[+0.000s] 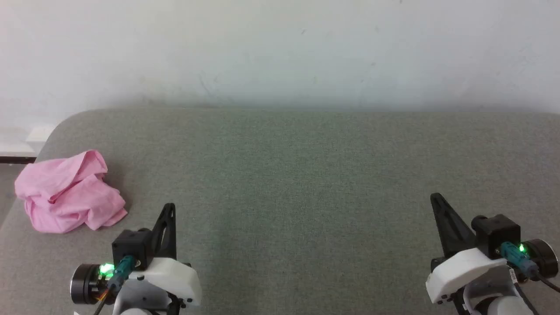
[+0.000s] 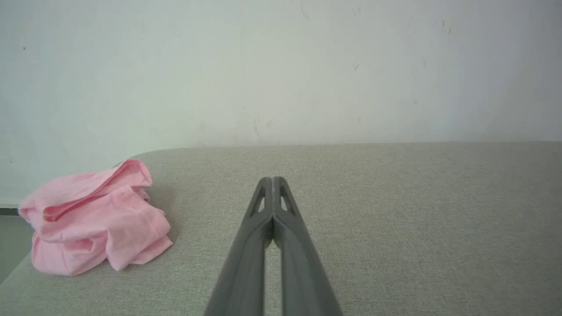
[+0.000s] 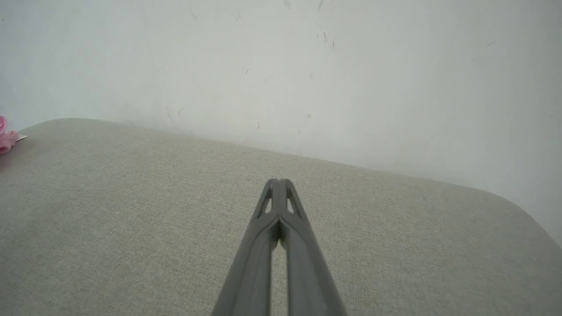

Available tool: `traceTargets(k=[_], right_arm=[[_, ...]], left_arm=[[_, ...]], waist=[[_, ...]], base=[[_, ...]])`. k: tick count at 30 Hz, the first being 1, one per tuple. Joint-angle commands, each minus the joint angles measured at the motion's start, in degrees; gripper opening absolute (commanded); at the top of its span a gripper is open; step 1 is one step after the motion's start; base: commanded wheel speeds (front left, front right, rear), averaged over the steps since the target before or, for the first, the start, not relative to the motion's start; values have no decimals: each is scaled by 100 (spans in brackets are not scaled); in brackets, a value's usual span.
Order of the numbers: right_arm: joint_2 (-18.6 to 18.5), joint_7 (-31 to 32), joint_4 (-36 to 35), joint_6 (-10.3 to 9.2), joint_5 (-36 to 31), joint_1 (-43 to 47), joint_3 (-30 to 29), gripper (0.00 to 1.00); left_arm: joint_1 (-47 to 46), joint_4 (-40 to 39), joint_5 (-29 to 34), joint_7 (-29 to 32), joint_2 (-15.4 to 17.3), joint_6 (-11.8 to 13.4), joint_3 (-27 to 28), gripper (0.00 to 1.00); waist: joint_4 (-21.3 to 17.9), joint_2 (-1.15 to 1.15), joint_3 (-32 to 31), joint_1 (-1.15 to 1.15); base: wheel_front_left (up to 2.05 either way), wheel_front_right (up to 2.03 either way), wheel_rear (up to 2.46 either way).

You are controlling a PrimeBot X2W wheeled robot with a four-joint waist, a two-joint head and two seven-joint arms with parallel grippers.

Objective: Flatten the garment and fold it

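The garment (image 1: 68, 192) is a crumpled heap of light pink cloth near the left edge of the grey fabric surface (image 1: 297, 175). In the left wrist view the garment (image 2: 94, 219) lies to the left of my fingers, and a sliver of the garment (image 3: 5, 136) with a small white label peeks in at the far left of the right wrist view. My left gripper (image 1: 169, 206) is shut and empty, a short way to the right of the heap. Far over at the lower right, my right gripper (image 1: 434, 197) is shut and empty too.
The grey surface has rounded far corners and meets a plain white wall (image 1: 280, 52) at the back. Its left edge (image 1: 26, 175) runs right beside the pink heap, with floor and a dark baseboard beyond it.
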Motion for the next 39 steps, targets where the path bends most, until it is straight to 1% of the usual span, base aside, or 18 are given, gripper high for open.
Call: traceTargets(k=[1, 39], right_arm=[[23, 3, -38, -12, -44, -82, -3, 0], [23, 3, -38, -12, -44, -82, -3, 0]], left_arm=[[-72, -29, 38, 2, -28, -46, 23, 0], [-72, -29, 38, 2, -28, -46, 23, 0]], waist=[[0, 0, 0, 0], [0, 0, 0, 0]], base=[[0, 0, 0], [0, 0, 0]])
